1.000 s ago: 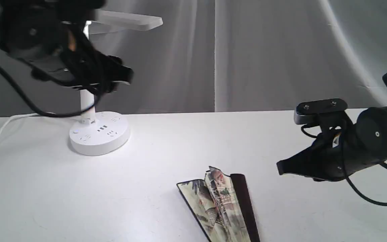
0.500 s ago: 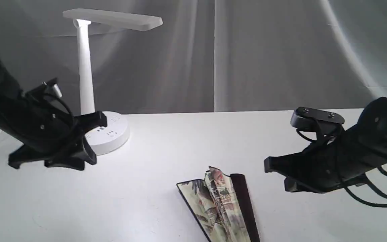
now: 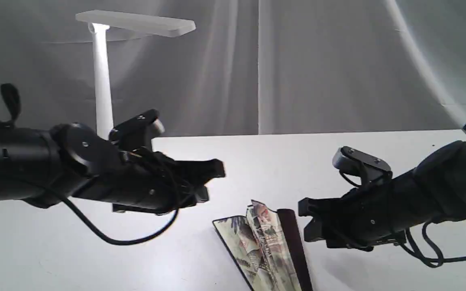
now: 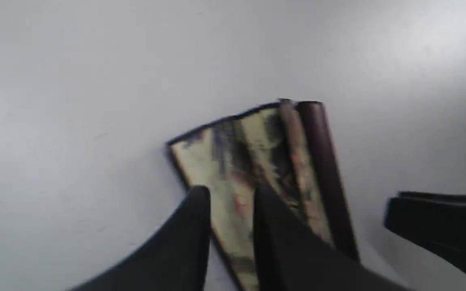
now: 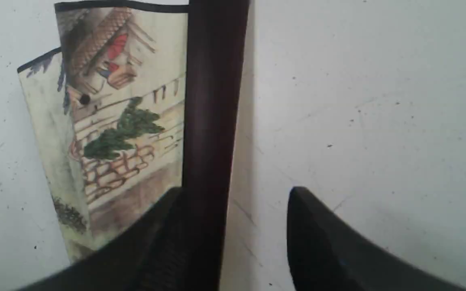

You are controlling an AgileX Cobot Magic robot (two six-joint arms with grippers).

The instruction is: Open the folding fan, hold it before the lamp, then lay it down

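On the near worktop (image 3: 257, 161) the folding fan (image 3: 263, 242) lies only partly spread. My left fingers (image 4: 184, 238) hover over its paper, barely parted and empty; my right fingers (image 5: 322, 242) stand apart at its dark outer rib (image 5: 212, 101), gripping nothing. Opening it, showing it before the far-left lamp (image 3: 102, 89) and laying it down all remain.
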